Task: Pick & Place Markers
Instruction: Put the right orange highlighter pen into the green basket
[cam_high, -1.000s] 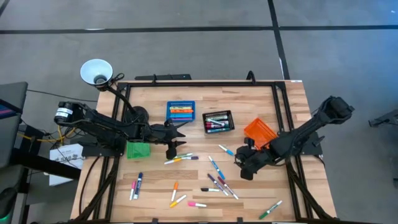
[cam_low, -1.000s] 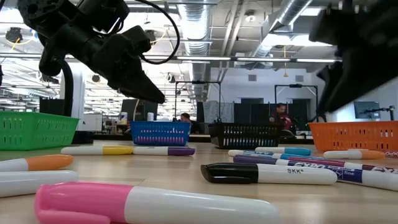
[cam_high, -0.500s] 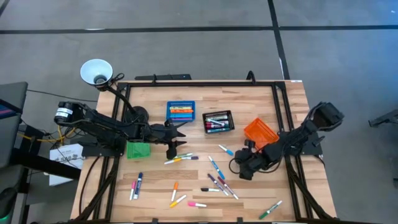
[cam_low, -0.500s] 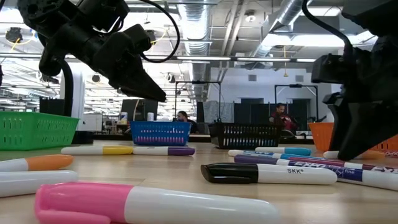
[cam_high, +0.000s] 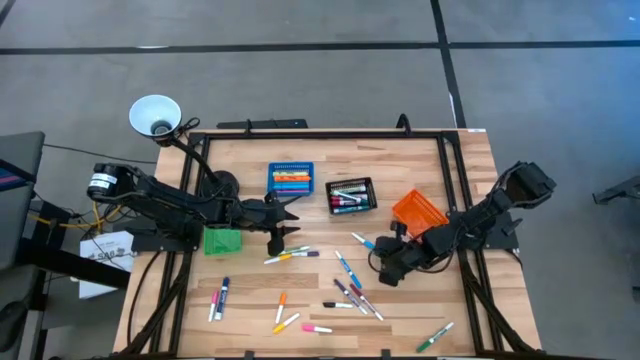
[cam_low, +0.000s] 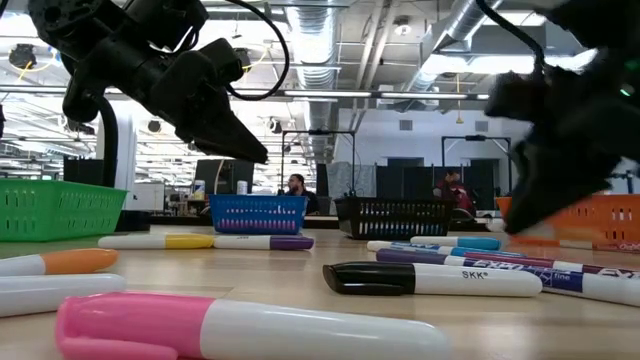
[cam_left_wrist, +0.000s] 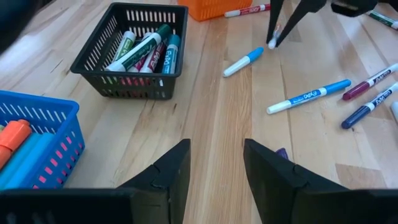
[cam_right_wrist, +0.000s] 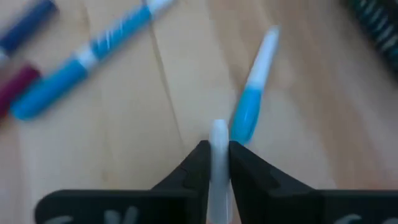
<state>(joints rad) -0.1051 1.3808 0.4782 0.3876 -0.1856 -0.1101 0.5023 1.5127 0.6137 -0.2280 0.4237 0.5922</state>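
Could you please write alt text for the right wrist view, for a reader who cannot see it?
The right claw is pinched shut on a thin white marker just above a wooden table. Past its tips a light blue marker lies on the wood, and another blue marker lies apart from it, beside a dark red one.

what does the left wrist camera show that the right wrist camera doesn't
Only the left wrist view: the markers in the black bin, a corner of the blue bin, the edge of the orange bin, the open left tool, and the right tool seen from afar, pinching a white marker.

Only the right wrist view: a close look at the white marker clamped between the right tool's fingers.

Both: the wooden table, the edge of the black bin, a light blue marker beside the right tool, and another blue marker.
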